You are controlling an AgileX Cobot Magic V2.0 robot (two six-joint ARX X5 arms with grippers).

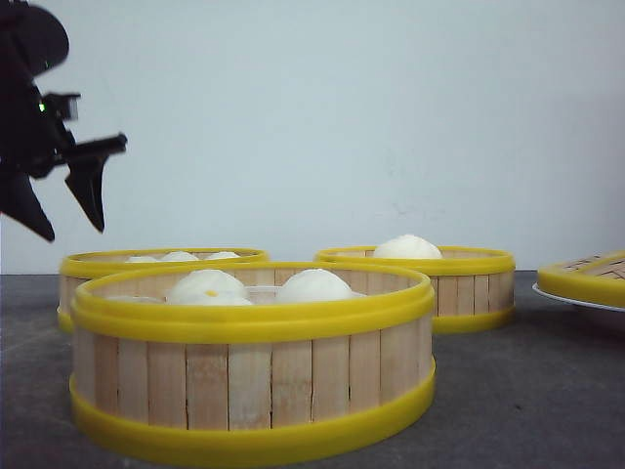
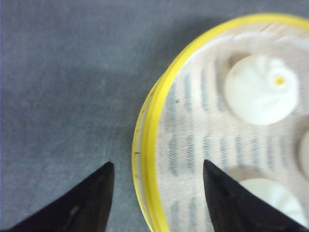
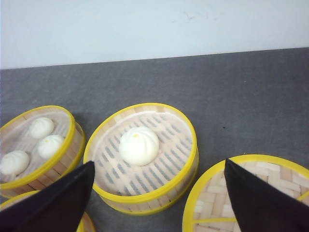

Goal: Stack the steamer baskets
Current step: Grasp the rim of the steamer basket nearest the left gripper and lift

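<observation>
Near basket [image 1: 252,362]: closest to the camera in the front view, on the grey table [image 1: 527,391]; two white buns [image 1: 312,285] showing over its rim.
Back left basket [image 1: 107,266]: behind the near one and partly hidden by it; tops of three buns just above its rim; seen in the right wrist view as the basket with three buns [image 3: 36,147].
Back right basket [image 1: 459,278]: behind and to the right of the near one, apart from it; one bun [image 1: 407,246] inside, sitting near the middle in the right wrist view [image 3: 139,145].
Stacking: all three baskets resting on the table, none on top of another.
Lid [image 1: 586,278]: flat, woven, yellow-rimmed, at the far right edge on a white plate [image 1: 576,301], apart from the back right basket.
Left gripper [image 1: 68,210]: raised above the table at the far left, over the back left basket's side; fingers spread apart, holding nothing; in the left wrist view, one finger [image 2: 87,203] over bare table, the other over a basket's inside, its yellow rim [image 2: 145,145] between them.
Right gripper [image 3: 159,193]: out of the front view; fingers wide apart, empty, high above the back right basket and the lid.
Wall [image 1: 342,117]: plain pale surface behind the table.
</observation>
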